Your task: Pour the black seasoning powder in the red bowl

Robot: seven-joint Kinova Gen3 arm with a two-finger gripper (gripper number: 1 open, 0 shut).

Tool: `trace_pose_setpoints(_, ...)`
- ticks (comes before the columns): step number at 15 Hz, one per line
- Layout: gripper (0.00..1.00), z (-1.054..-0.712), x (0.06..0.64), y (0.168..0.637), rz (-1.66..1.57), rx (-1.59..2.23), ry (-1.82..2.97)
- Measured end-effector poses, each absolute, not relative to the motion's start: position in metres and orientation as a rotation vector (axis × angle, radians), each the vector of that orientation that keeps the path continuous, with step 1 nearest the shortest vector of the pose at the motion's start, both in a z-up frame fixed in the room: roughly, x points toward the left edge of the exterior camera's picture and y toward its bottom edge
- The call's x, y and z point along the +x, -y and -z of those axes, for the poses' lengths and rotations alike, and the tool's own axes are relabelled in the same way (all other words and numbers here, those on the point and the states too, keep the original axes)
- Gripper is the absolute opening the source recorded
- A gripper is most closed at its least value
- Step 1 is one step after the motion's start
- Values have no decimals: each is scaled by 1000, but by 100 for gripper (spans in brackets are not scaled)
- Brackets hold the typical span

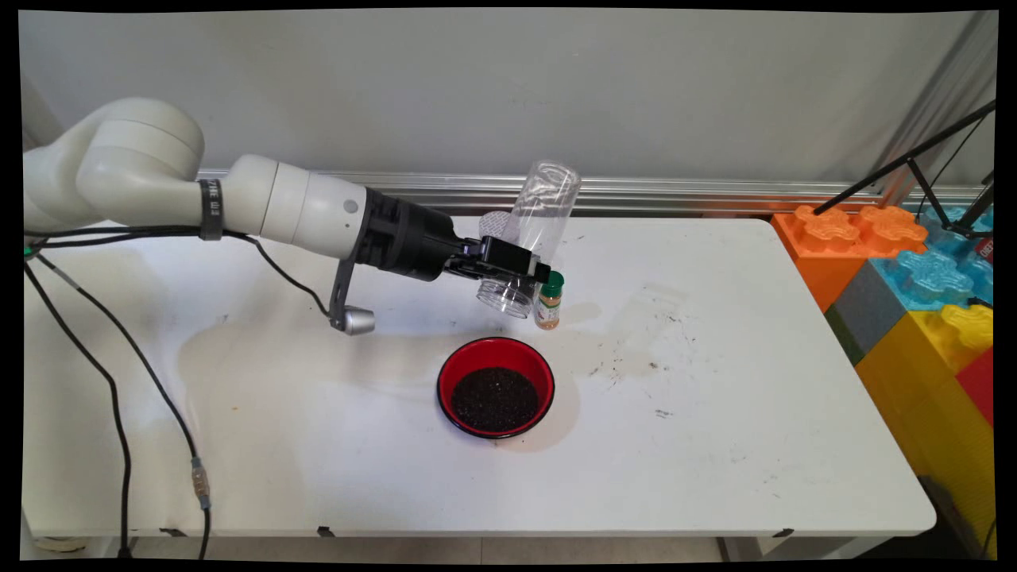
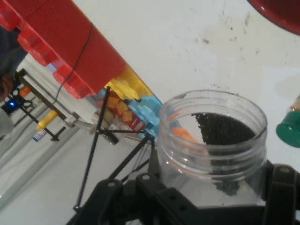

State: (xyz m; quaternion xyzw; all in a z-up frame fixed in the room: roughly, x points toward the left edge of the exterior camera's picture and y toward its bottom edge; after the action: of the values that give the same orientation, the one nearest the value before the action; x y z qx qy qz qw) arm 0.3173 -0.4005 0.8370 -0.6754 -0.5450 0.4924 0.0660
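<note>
Main view: gripper (image 1: pixel 520 270) is clamped on a clear jar (image 1: pixel 531 238), tilted mouth-down above the table (image 1: pixel 715 397), behind the red bowl (image 1: pixel 496 387), which holds dark grains. One small green-capped spice bottle (image 1: pixel 549 300) stands just beside the jar mouth; risk is the jar knocking it over. Hand view: jar (image 2: pixel 213 140) sits between the fingers and some grains cling inside; they could spill onto the table short of the bowl (image 2: pixel 276 14). Count: one jar, one bowl, one bottle (image 2: pixel 288 126).
</note>
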Motion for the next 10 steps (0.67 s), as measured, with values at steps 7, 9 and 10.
trace_pose_setpoints(7, 0, -852, 321, 410, -1331, -1781, 1860)
trace_pose_setpoints(9, 0, -857, 324, 413, -1276, -1693, 1928)
trace_pose_setpoints(10, 0, -858, 325, 415, -1256, -1666, 1947)
